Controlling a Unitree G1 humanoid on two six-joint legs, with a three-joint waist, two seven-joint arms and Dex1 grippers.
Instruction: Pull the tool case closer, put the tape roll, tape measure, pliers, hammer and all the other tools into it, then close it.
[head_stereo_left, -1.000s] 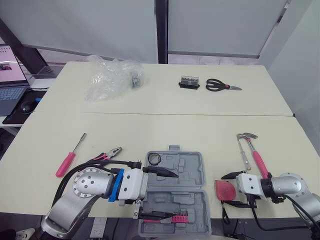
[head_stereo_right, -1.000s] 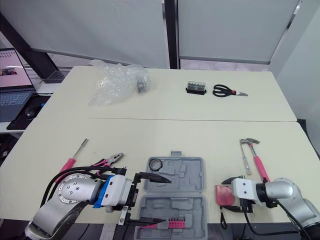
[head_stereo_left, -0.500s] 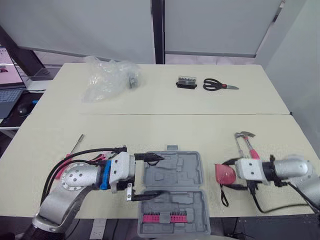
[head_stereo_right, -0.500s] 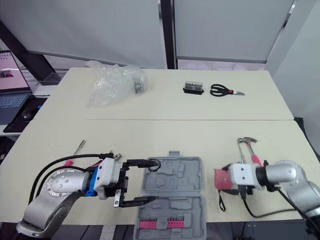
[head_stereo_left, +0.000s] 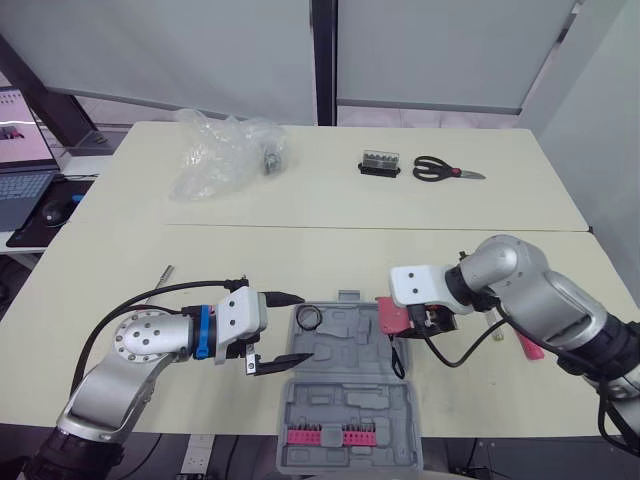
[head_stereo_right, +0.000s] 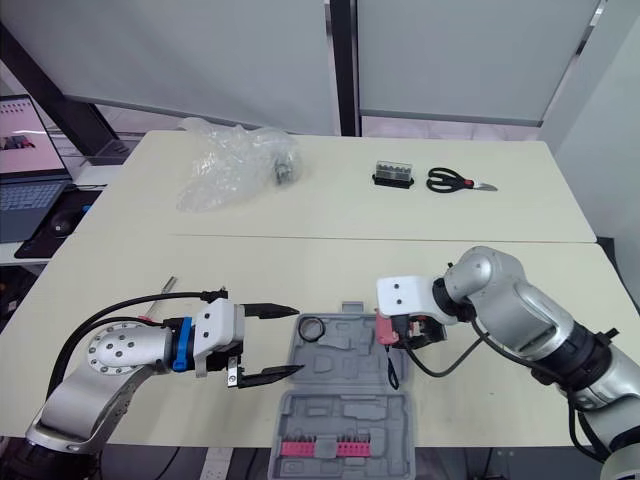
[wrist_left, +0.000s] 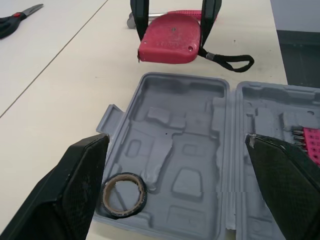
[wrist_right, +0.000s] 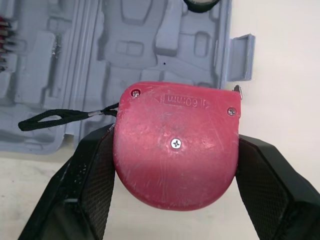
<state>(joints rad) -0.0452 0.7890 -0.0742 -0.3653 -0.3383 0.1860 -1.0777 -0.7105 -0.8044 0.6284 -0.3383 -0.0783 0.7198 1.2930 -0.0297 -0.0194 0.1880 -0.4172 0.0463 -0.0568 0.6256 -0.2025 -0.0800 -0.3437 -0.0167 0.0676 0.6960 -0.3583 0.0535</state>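
Tape measure (wrist_right: 176, 165), rounded red plastic, is clamped in the right gripper (wrist_right: 175, 144); left gripper (head_stereo_left: 305, 326) gapes.

The tool case (head_stereo_left: 345, 375) lies open at the near edge of the tabletop (head_stereo_left: 300, 250), with the tape roll (head_stereo_left: 308, 318) in its rear left corner. The tape measure (head_stereo_left: 392, 315) is just beside its right rear edge. Well behind the case are the bit box (head_stereo_left: 379, 163) and scissors (head_stereo_left: 447, 171) on the right, and the plastic bag (head_stereo_left: 222, 155) on the left.

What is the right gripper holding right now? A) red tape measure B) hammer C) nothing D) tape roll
A: the right gripper clamps the red tape measure between its two fingers, above the edge of the open tool case, while the tape roll already lies inside the case.
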